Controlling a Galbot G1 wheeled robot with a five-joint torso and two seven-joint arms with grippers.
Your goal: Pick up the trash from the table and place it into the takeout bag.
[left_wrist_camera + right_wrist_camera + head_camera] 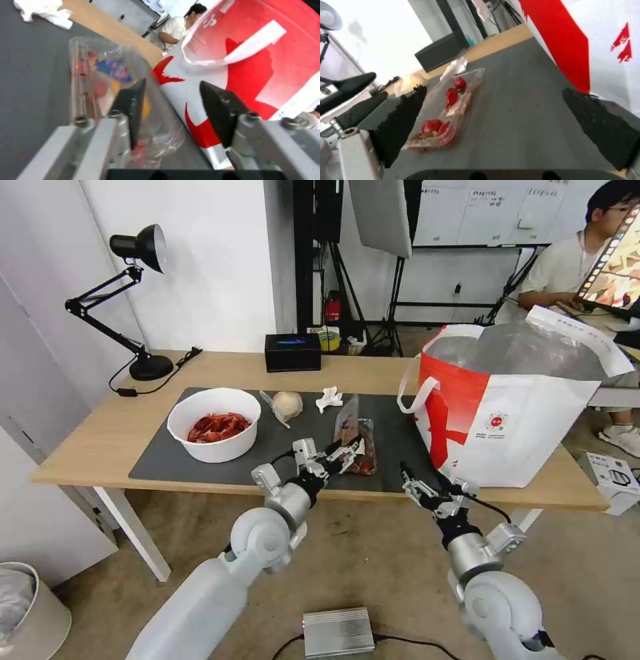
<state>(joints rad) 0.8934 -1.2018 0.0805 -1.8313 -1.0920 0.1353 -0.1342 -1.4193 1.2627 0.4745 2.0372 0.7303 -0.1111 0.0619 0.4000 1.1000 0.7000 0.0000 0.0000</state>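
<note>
Left tool spread, at the near end of the clamshell | clamshell on bench mat, long axis running away from robot | right tool spread, idle, farther | takeout bag right.

Both arms are glossy white with rounded joints and silver-grey wrist housings. The left gripper and right gripper have silver screwed brackets, black finger pads and thin black cables.
</note>
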